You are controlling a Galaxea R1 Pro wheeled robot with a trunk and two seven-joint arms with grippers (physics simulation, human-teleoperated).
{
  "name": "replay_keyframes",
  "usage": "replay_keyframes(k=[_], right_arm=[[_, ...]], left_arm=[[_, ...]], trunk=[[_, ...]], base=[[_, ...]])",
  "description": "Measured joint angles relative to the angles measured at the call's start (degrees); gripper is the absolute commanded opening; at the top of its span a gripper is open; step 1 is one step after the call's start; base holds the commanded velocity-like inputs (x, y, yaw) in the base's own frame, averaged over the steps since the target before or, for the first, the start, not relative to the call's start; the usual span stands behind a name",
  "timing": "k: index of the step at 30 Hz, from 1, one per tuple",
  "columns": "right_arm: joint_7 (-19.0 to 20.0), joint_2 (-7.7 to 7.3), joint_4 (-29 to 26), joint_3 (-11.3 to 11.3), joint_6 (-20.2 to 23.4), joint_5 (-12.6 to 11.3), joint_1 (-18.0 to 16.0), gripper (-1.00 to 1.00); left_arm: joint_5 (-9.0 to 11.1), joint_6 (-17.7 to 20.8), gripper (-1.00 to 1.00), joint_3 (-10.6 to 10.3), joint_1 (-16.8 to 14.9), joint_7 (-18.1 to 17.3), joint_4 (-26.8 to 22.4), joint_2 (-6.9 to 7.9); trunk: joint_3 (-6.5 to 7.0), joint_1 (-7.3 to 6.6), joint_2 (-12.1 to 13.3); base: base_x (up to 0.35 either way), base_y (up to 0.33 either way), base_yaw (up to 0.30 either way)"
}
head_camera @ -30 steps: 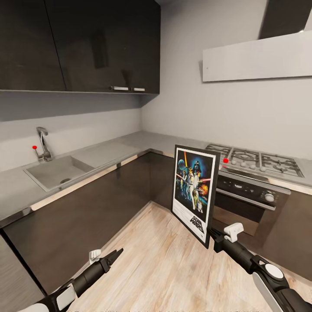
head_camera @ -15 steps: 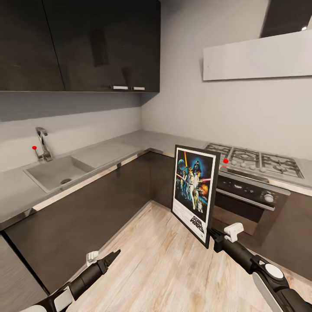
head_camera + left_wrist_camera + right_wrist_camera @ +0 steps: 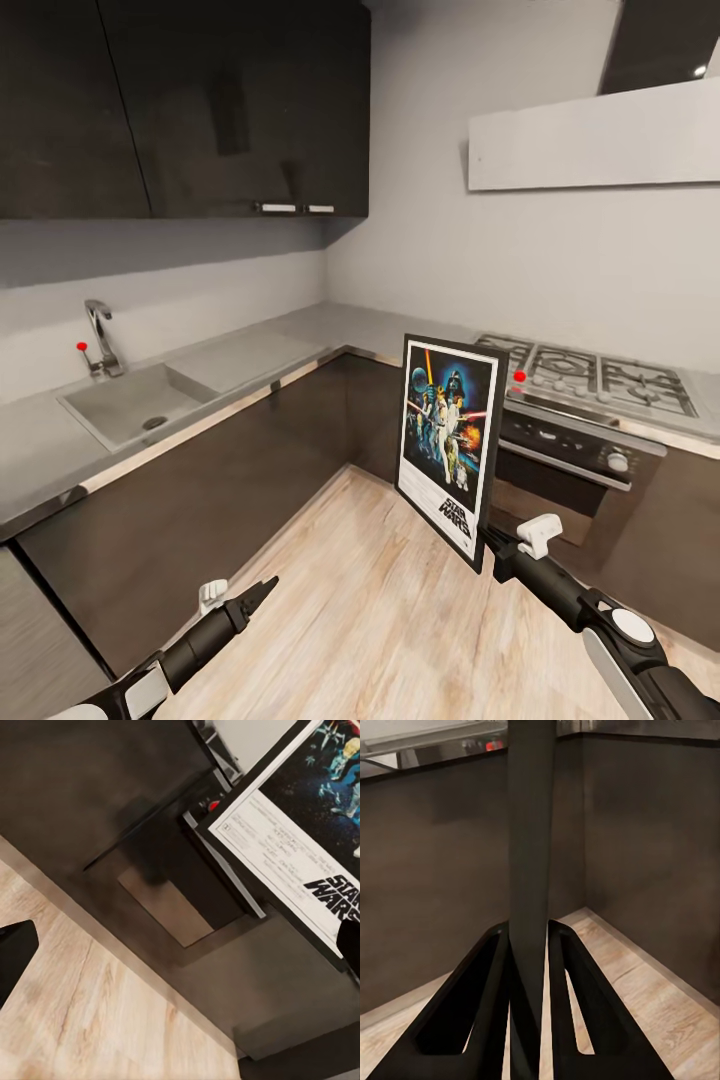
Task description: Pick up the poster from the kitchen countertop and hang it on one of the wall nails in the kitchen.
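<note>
Pinching the poster (image 3: 447,445) edge-on, the right tool (image 3: 529,945); left tool (image 3: 262,588) wide open.

Open wooden floor (image 3: 370,620) lay between the two arms, with free air above it. The poster (image 3: 448,440), clamped upright in the right gripper (image 3: 497,548), stood in front of the oven (image 3: 575,460) and hob (image 3: 590,375), blocking a straight reach there. The kitchen countertop (image 3: 260,350) with its sink (image 3: 130,400) ran along the left, dark wall cabinets (image 3: 180,100) overhanging it. The left gripper (image 3: 262,588) hung low beside the base cabinets (image 3: 200,490), apart from them
</note>
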Motion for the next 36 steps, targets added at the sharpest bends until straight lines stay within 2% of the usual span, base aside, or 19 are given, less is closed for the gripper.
replay_keyframes(k=[36], right_arm=[[-0.18,0.09,0.06,-0.01,-0.40,0.07,0.00,-1.00]], left_arm=[[-0.01,0.00,1.00,-0.01,0.00,0.07,0.00,0.00]], trunk=[[6.47,-7.91,14.45]], base=[[0.000,0.000,0.000]])
